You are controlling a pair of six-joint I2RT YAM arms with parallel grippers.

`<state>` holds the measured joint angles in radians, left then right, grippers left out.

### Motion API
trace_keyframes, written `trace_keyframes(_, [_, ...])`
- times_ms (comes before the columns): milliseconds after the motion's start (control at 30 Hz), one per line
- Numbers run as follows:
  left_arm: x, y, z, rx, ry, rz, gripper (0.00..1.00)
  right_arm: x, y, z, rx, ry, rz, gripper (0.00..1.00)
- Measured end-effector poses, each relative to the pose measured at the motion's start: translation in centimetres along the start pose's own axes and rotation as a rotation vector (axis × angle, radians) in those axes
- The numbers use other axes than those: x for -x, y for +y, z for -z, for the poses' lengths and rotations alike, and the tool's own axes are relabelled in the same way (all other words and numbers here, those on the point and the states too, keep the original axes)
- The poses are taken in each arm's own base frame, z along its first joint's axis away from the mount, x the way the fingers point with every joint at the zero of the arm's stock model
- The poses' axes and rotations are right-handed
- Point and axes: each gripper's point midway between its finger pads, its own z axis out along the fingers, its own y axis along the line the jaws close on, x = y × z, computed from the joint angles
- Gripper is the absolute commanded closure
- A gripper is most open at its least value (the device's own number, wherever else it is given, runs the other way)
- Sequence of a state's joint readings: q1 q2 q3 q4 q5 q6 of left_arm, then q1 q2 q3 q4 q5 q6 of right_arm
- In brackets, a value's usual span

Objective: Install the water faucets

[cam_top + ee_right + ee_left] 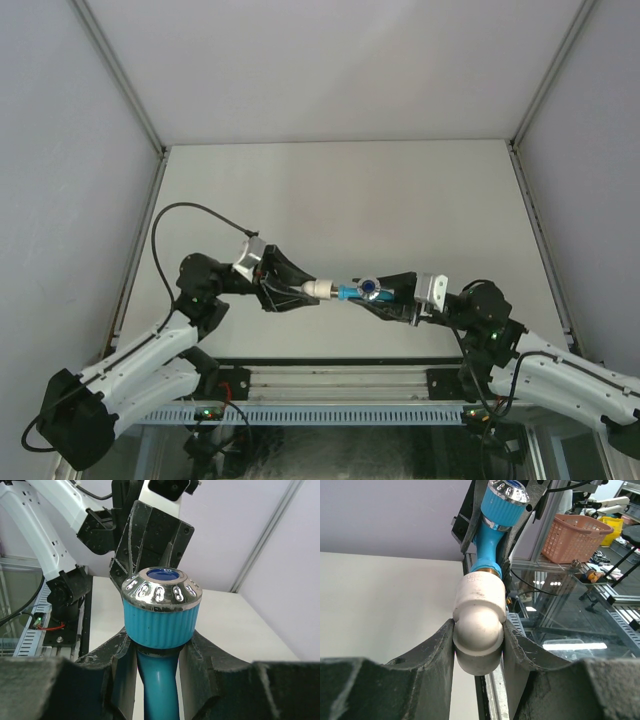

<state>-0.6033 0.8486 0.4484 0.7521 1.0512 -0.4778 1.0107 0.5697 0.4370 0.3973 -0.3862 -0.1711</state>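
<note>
Faucet: a bright blue faucet [161, 625] stands upright at centre, a chrome band ringing the top of its ribbed knob.
Right gripper: the right gripper [159, 642] clamps the faucet from both sides, just under the knob.
Left gripper: the black left gripper [150, 560] sits directly behind the knob, its grip hidden.
Left arm: the white left arm [45, 525] is at upper left, with a green light [37, 620] low beside it.
Table: a pale table [240, 625] lies beneath.

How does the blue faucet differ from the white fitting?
The faucet is bright blue with a ribbed, chrome-ringed knob; the fitting is plain white-grey and smooth. The faucet is long and slim; the fitting is short and rounded. The right gripper clamps the faucet, the left gripper the fitting. Both are held aloft, meeting end to end.
</note>
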Motion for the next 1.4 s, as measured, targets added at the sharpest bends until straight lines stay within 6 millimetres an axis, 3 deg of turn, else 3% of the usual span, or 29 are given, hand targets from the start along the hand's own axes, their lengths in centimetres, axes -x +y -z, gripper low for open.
trace_keyframes(767, [2.2, -2.3, -0.4, -0.102, -0.046, 0.022, 1.00, 2.6, 1.2, -0.7, 0.046, -0.039, 0.146, 1.00])
trace_keyframes(1400, [-0.1, 0.2, 0.6, 0.064, 0.071, -0.185, 1.00, -0.4, 0.2, -1.0, -0.032, 0.119, -0.193, 1.00])
